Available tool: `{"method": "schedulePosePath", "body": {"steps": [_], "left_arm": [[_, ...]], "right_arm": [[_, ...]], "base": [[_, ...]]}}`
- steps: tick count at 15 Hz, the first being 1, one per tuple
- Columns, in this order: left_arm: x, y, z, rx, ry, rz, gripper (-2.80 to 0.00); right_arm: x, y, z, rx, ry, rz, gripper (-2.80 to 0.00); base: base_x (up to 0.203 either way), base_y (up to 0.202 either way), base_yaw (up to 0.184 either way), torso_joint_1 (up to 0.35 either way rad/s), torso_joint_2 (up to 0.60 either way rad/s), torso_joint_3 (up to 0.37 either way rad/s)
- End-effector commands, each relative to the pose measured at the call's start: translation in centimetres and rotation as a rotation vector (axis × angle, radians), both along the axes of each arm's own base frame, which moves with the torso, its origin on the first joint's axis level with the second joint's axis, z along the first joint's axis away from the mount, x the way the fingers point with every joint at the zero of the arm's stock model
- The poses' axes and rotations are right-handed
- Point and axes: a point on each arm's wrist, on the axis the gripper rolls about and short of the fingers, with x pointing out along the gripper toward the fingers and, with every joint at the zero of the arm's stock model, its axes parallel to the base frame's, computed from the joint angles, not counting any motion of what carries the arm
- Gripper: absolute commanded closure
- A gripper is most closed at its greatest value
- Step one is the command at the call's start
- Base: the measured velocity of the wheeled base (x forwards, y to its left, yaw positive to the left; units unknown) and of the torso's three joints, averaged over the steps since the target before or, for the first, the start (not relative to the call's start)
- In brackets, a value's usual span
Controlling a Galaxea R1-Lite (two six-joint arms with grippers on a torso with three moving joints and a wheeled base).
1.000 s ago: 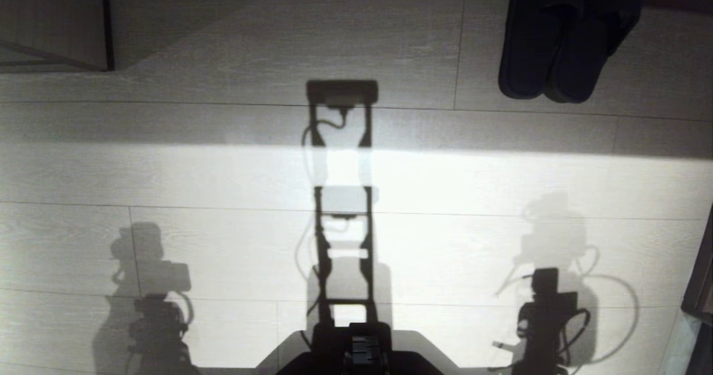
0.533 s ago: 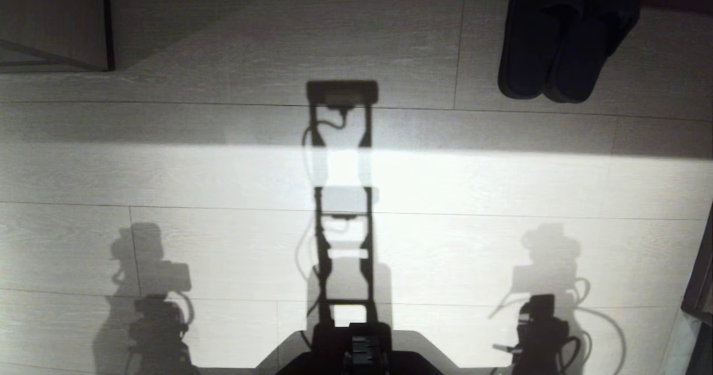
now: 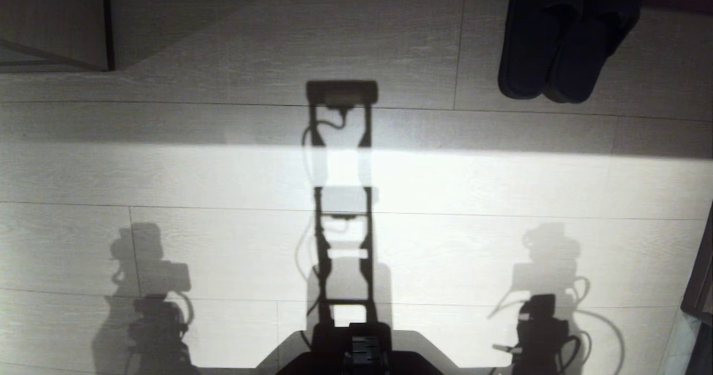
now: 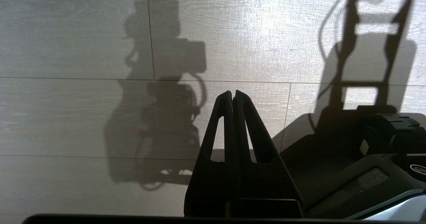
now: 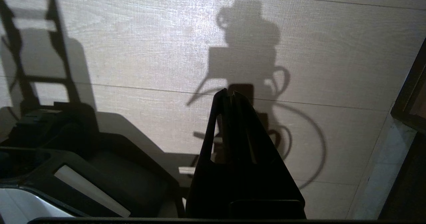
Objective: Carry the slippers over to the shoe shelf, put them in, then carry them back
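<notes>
The slippers run off the top edge at the upper right of the head view, toes unseen (too dark to tell insoles from uppers). The right arm's shadow is cut by the bottom edge, lower right

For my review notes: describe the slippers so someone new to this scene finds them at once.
Start on the pale plank floor in the head view and follow it to the upper right, where it meets a dark strip. The slippers lie there side by side, touching. They are the only solid dark pair; other dark shapes are flat shadows.
</notes>
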Motion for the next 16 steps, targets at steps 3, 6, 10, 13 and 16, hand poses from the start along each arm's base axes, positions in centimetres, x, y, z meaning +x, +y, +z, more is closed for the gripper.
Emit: {"method": "schedulePosePath", "body": {"steps": [3, 6, 10, 13, 16], "left_arm": [[0.01, 0.00, 0.01, 0.000, 0.000, 0.000, 0.00], [0.00, 0.00, 0.00, -0.003, -0.001, 0.001, 0.00], [0.01, 0.00, 0.01, -0.003, 0.000, 0.000, 0.00], [0.01, 0.00, 0.01, -0.002, 0.000, 0.000, 0.00], [0.00, 0.00, 0.00, -0.002, -0.001, 0.001, 0.00]], "right_arm": [[0.05, 0.00, -0.03, 0.000, 0.007, 0.001, 0.00], [0.04, 0.00, 0.01, 0.000, 0.005, 0.001, 0.00], [0.05, 0.00, -0.03, -0.001, 0.007, 0.000, 0.00], [0.05, 0.00, -0.03, 0.000, 0.007, 0.000, 0.00], [0.05, 0.00, -0.03, 0.000, 0.007, 0.000, 0.00]], "base": [[0.000, 0.000, 0.000, 0.000, 0.00, 0.000], [0.000, 0.000, 0.000, 0.000, 0.00, 0.000], [0.000, 0.000, 0.000, 0.002, 0.00, 0.131], [0.000, 0.000, 0.000, 0.001, 0.00, 0.194], [0.000, 0.000, 0.000, 0.000, 0.00, 0.203]]}}
